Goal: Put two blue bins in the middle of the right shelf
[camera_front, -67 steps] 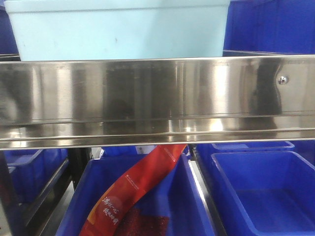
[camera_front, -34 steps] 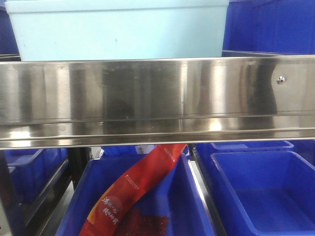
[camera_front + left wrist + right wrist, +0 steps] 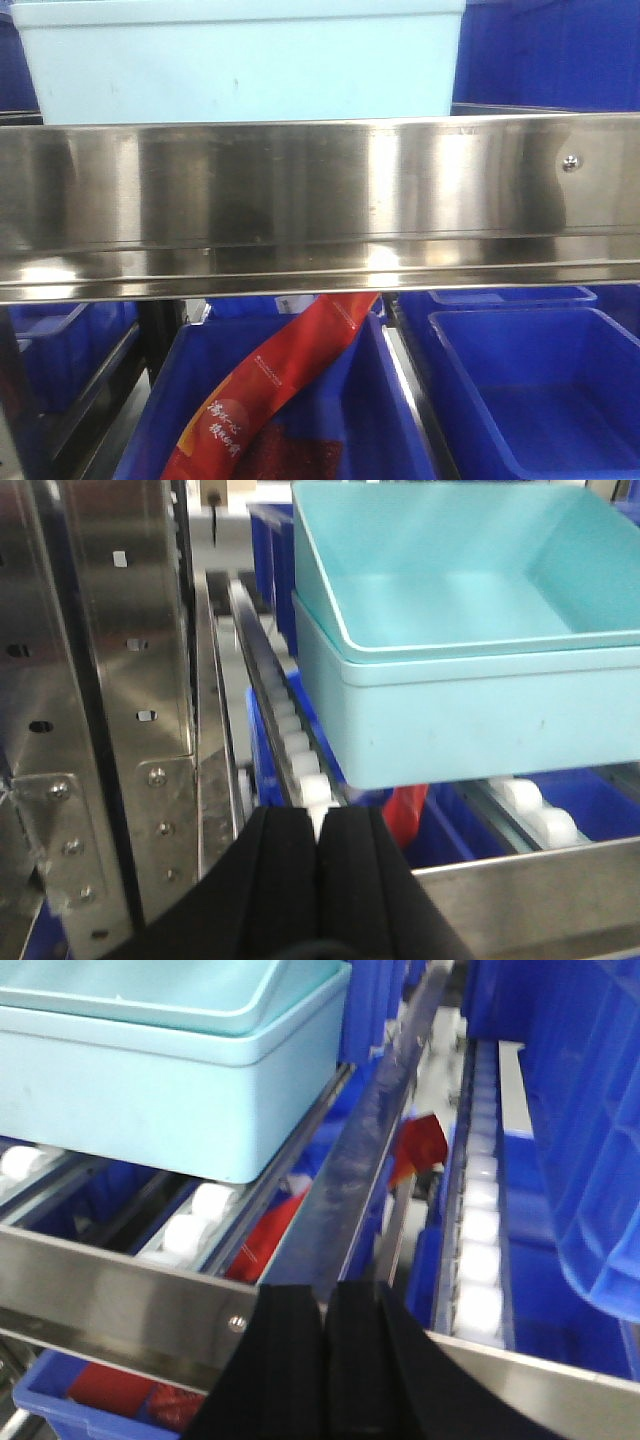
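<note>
The two blue bins, pale cyan, sit nested one inside the other: the upper bin [image 3: 450, 590] in the lower bin [image 3: 480, 720]. They rest on white rollers [image 3: 300, 755] just behind the wide steel front rail [image 3: 320, 200] of the right shelf middle, and show as a pale block [image 3: 240, 65] above that rail. From the right wrist they stand upper left [image 3: 170, 1090]. My left gripper [image 3: 320, 825] is shut on nothing, in front of the stack's left corner and apart from it. Empty too, my right gripper [image 3: 328, 1305] is shut over the rail, right of the stack.
Dark blue ribbed bins fill the tier below [image 3: 530, 390] and the right side [image 3: 590, 1130]. One lower bin holds a red packet [image 3: 280, 390]. A perforated steel upright [image 3: 110, 680] stands left of the stack. A roller track [image 3: 480, 1250] runs right of a steel divider [image 3: 370, 1150].
The front view has shifted slightly and the reflections on the steel rail have moved. The pale bin stack stays where it was.
</note>
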